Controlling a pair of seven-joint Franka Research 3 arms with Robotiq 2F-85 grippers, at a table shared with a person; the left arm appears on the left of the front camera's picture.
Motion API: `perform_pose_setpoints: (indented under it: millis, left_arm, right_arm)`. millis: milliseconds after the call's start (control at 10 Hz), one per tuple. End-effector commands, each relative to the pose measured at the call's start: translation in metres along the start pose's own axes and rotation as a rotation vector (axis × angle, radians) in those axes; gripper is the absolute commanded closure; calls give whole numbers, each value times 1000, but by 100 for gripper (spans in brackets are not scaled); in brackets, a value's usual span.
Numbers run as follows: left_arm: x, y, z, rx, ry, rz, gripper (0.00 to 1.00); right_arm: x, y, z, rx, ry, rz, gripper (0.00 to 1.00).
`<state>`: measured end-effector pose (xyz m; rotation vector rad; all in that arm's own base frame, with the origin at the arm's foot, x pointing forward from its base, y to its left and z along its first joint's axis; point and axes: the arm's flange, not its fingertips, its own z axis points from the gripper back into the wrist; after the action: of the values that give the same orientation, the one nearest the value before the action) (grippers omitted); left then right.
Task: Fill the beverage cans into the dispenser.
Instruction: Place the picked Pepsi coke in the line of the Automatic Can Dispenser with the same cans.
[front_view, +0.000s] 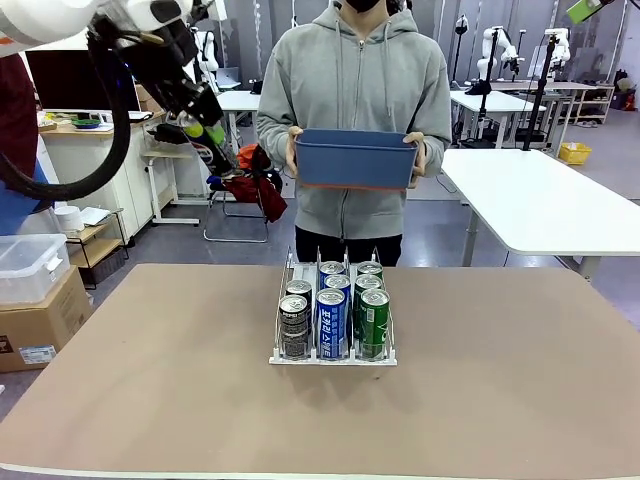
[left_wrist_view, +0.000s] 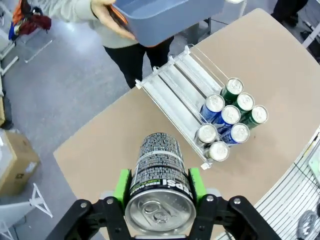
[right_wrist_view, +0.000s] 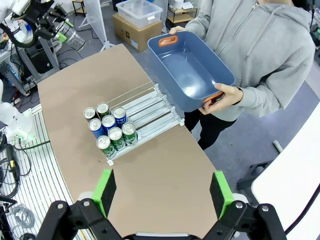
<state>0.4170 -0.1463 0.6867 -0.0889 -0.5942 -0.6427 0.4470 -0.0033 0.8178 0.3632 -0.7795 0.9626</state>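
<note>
Front of dispenser (front_view: 333, 352) packed: eight cans (front_view: 331, 322) fill near ends of all three lanes. Rear halves of lanes bare, top open, so way in from above. Behind dispenser, person holds blue bin (front_view: 356, 159) above table's far edge, crowding approach from that side.

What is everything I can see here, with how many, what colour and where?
Cans in dispenser: eight; two dark, three blue-and-white, three green; at the rack's near end.
Dark can: one, gripped in the left claw, held high above the table.
Blue bin: one, empty inside, held by the person beyond the table.
Table: one, brown.
Cardboard box: one, floor at left, clear tub on top.
Left claw: shut on the dark can.
Right claw: open, high over the table.
Person's hands: two, on the bin's handles.
</note>
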Motion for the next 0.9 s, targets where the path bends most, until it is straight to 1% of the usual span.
perform_pose_setpoints:
  millis: [0, 200, 300, 400, 600, 700, 800]
  left_arm:
    - [-35, -39, 2, 33, -13, -7, 42]
    - [-66, -74, -9, 38, 21, -53, 42]
    - [-83, -97, -17, -6, 2, -92, 42]
    - [-93, -111, -26, -16, -8, -131, 42]
    - [-110, -129, -40, -69, 29, -200, 42]
    - [-111, -131, -40, -119, 61, -221, 42]
    - [-104, -120, -30, -158, 49, -257, 42]
  right_arm:
    - [0, 1, -2, -8, -22, -7, 0]
    - [0, 1, -2, -8, -22, -7, 0]
    - [0, 1, -2, -8, -22, -7, 0]
    - [0, 1, -2, -8, -22, -7, 0]
    - [0, 1, -2, -8, -22, -7, 0]
    - [0, 1, -2, -8, -22, -7, 0]
    - [0, 1, -2, -8, -22, -7, 0]
